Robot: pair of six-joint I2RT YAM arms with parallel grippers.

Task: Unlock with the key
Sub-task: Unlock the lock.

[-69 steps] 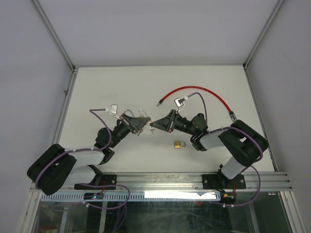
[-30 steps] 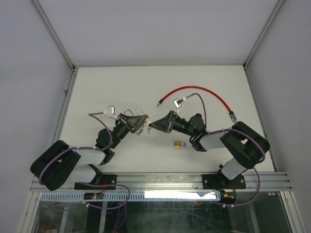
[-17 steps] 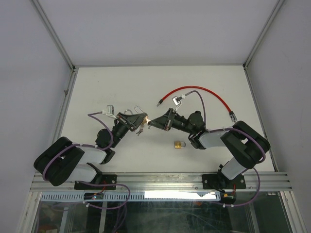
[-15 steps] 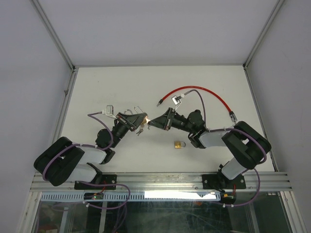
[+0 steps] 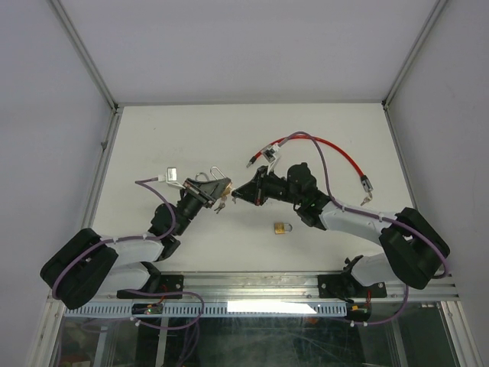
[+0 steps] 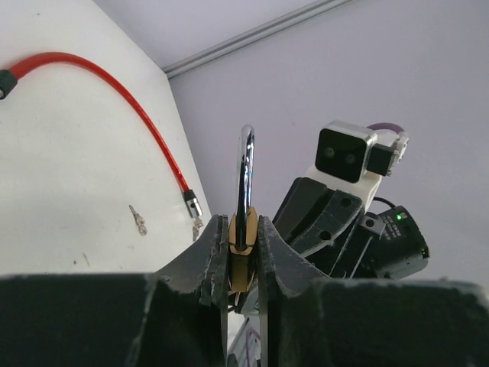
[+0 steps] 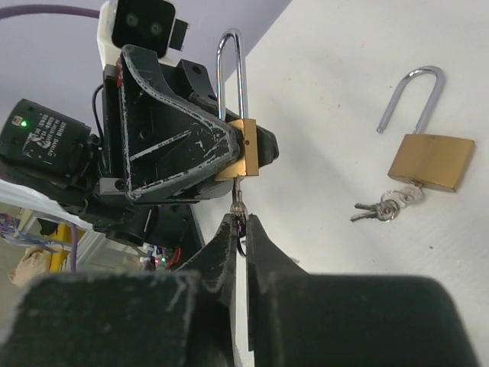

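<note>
Padlock (image 6: 241, 229) pinched upright in left fingers (image 6: 210, 256), brass body clamped, shackle up, held off the worktop (image 5: 191, 138); that grip is unchanged. Just right of it, key (image 7: 239, 205) sits in the keyhole under the body. Right fingers (image 7: 221, 252) were slightly apart a second ago and are now clenched on the key; right hand has rolled at the lock, elbow swinging outward. Insertion looks done, and the turn is under way. Shackle seems not yet popped, but it's hard to tell. Further right, spare padlock (image 5: 283, 228) lies on the worktop, red cable (image 5: 321, 144) beyond it.
</note>
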